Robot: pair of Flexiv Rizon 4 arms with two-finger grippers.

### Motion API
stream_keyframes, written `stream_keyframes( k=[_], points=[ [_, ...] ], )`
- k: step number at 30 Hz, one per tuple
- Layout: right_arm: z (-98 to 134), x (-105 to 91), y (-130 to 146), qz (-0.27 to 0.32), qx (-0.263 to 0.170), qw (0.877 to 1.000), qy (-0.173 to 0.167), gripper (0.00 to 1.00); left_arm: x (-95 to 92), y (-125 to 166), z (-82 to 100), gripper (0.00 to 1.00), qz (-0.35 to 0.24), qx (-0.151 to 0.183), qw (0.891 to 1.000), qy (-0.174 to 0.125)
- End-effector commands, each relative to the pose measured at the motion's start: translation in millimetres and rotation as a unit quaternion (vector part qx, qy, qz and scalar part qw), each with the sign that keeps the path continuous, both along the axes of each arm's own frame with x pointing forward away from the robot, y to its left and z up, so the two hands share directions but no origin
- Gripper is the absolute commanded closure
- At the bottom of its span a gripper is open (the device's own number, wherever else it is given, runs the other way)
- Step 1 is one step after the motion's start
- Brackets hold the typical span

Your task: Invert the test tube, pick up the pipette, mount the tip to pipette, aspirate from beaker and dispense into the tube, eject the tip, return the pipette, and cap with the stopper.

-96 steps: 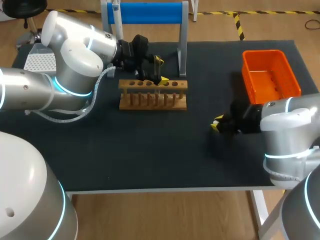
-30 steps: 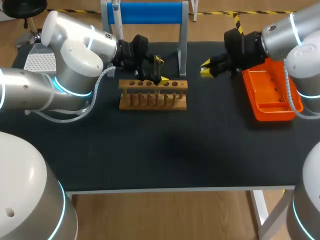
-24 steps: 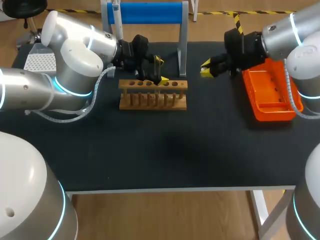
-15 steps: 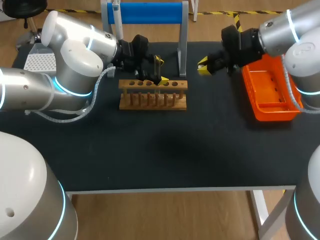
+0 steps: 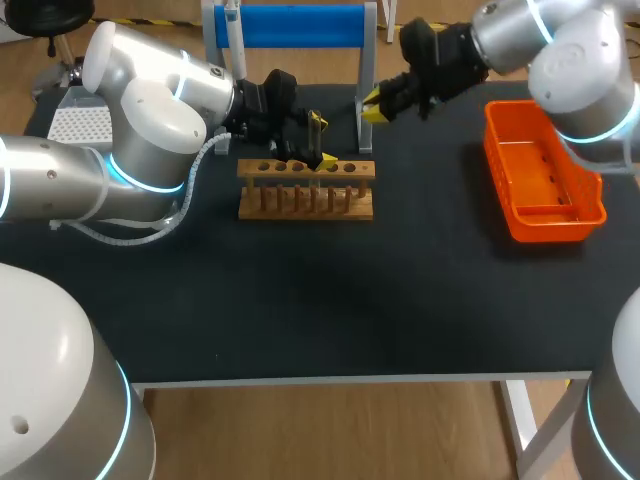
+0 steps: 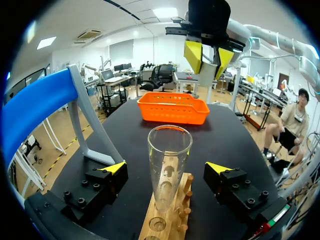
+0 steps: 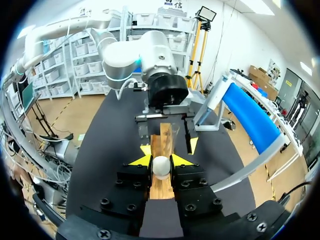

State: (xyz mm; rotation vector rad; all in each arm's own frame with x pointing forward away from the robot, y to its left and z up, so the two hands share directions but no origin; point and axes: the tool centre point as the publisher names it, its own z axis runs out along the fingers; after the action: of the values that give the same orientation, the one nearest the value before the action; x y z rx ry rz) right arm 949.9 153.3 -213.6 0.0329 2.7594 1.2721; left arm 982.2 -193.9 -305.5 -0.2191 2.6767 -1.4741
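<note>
Seen from above, at the table's 10 o'clock corner, a white perforated box is half covered by the left arm. That arm's dark wrist also masks the test tube, which cannot be picked out from above over the wooden rack, set at about 11 o'clock from the table's centre. The left wrist view shows the tube plainly: clear glass, upright, open mouth up, its foot standing in the rack, with the rack's wood showing through the glass. The left gripper has its fingers spread wide on either side of the tube, and neither yellow tip touches it. At 12 o'clock stands the blue-barred stand. A small white object at its left post is cut by the view's edge and too small to identify. Just beside the stand's right post, near 1 o'clock, the right gripper hangs above the table. Its jaws pinch the stopper, a small white rounded piece that is partly buried between the fingers and barely discernible from overhead. In the right wrist view the tube and the left gripper lie straight ahead of the stopper. At 2 o'clock sits the orange basket, well apart from the rack.
</note>
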Motion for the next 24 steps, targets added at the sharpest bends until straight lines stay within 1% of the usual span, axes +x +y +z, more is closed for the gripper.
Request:
stream_keyframes(
  k=[1,7,12,24],
  points=[
    [5.9,11.5,13.2,0.012,-0.012,1.000,0.009,1.00,0.6,-0.4,0.1,0.00,0.000,0.001,1.000,0.001],
    [9.7,17.5,30.8,0.025,-0.014,1.000,0.008,1.00,0.6,-0.4,0.1,0.00,0.000,0.001,1.000,0.001],
    [8.0,21.0,44.0,0.032,-0.015,0.999,0.010,1.00,0.6,-0.4,0.1,0.00,0.000,0.001,1.000,0.001],
    [1.4,33.9,63.6,0.041,-0.023,0.999,0.011,1.00,0.6,-0.4,0.1,0.00,0.000,0.001,1.000,0.001]
  ],
)
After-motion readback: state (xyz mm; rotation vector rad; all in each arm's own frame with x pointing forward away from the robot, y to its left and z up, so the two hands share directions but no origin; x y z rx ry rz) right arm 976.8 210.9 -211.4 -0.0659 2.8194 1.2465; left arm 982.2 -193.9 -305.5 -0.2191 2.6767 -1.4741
